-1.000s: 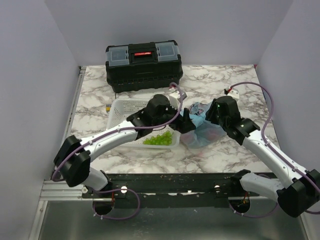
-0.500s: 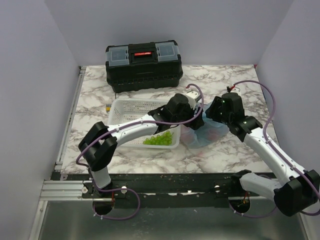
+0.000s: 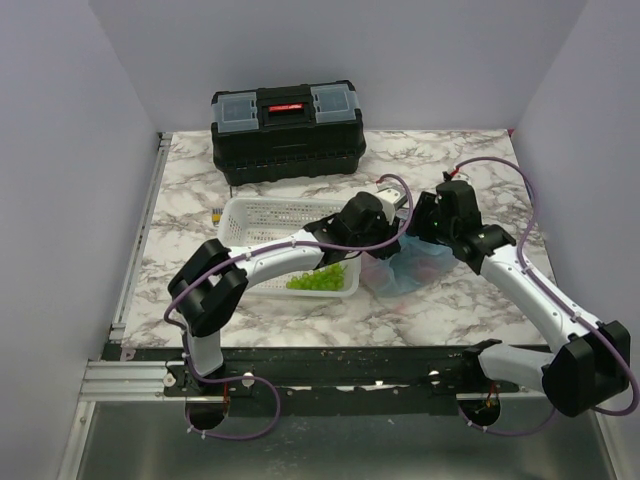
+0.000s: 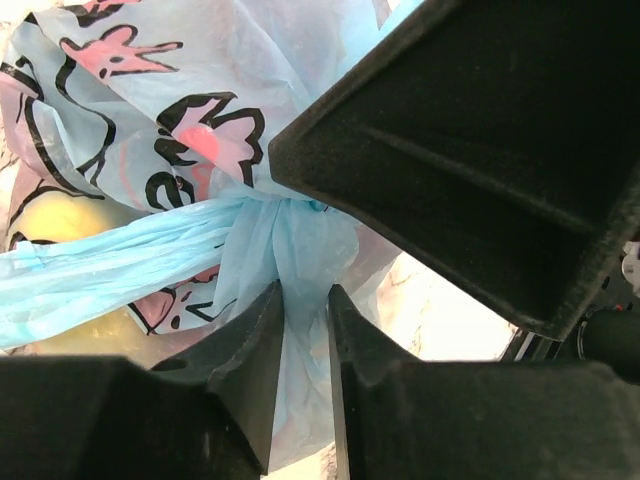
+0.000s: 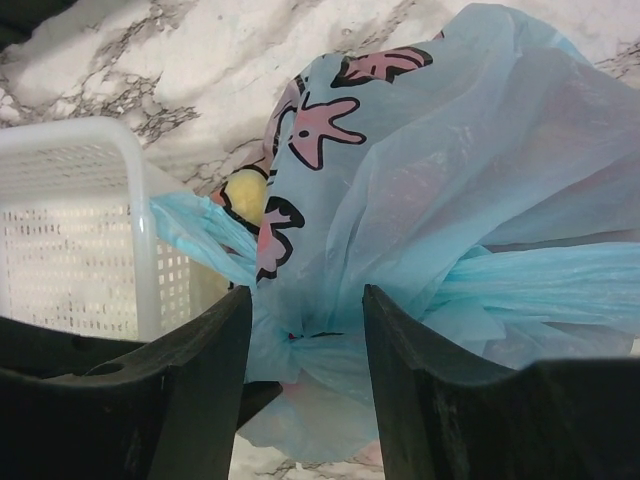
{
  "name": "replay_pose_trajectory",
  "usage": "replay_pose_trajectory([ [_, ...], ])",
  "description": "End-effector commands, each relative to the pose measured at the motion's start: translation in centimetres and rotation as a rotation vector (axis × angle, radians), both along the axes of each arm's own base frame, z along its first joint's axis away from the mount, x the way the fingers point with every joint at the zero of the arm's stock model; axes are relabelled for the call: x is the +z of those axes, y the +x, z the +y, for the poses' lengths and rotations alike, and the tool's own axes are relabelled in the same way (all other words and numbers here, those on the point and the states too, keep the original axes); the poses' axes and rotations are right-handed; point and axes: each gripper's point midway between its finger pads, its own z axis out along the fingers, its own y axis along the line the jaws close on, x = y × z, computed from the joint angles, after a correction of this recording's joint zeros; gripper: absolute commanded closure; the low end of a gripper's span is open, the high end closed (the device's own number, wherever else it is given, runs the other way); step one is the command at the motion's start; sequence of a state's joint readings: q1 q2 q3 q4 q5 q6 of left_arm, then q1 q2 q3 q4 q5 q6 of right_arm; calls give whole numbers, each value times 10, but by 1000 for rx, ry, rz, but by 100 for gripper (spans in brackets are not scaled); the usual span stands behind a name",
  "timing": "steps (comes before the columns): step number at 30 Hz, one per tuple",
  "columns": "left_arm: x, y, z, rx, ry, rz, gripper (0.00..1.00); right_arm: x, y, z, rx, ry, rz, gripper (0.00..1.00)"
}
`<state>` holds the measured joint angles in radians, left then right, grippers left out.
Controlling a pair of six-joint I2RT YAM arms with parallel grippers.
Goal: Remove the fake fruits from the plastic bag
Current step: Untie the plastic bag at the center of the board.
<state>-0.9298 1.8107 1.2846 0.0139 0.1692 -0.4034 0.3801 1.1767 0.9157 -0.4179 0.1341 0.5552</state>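
The plastic bag point(image 3: 410, 268), thin light blue with pink and black print, lies tied up on the marble just right of the white basket point(image 3: 260, 212). One yellow fake fruit point(image 4: 60, 215) shows through the film; it also shows as the yellow fruit point(image 5: 245, 192) by the basket wall. The other fruits are hidden inside. My left gripper point(image 3: 393, 238) reaches across the basket, and in its wrist view the left gripper point(image 4: 305, 292) is pinched on a gathered strip of the bag point(image 4: 200, 100). My right gripper point(image 3: 420, 232) hangs over the bag's top. The right gripper point(image 5: 305, 300) is open, straddling the knotted neck of the bag point(image 5: 450, 150).
The basket point(image 5: 70, 230) holds a pale green grape cluster point(image 3: 318, 279) at its near right. A black toolbox point(image 3: 287, 135) stands at the back of the marble table. The right gripper's black body point(image 4: 460, 150) sits close above the left fingers.
My left arm has stretched right from over the basket to the bag, and its jaws have closed on the film. The right gripper has shifted slightly back and left.
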Motion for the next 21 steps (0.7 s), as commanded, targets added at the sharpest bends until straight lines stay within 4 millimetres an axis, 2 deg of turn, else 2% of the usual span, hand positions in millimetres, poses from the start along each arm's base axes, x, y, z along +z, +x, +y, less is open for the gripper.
replay_pose_trajectory([
  [1, 7, -3, -6, -25, -24, -15, 87, 6, 6, 3, 25, -10, -15, 47],
  [4, 9, -5, -4, -28, -35, -19, 100, 3, 4, 7, 65, -15, -9, 46],
  [14, 14, -12, -3, -45, -69, -13, 100, -20, 2, 10, 97, -40, 42, 45],
  [18, 18, -15, -3, -51, -83, -5, 100, -23, 2, 8, 102, -61, 20, 43],
  [19, 19, -16, -3, -53, -87, -2, 100, -24, 3, 5, 87, -69, 17, 44],
  [21, 20, -18, -4, -58, -96, 5, 100, -25, 5, 0, 54, -83, 12, 53],
])
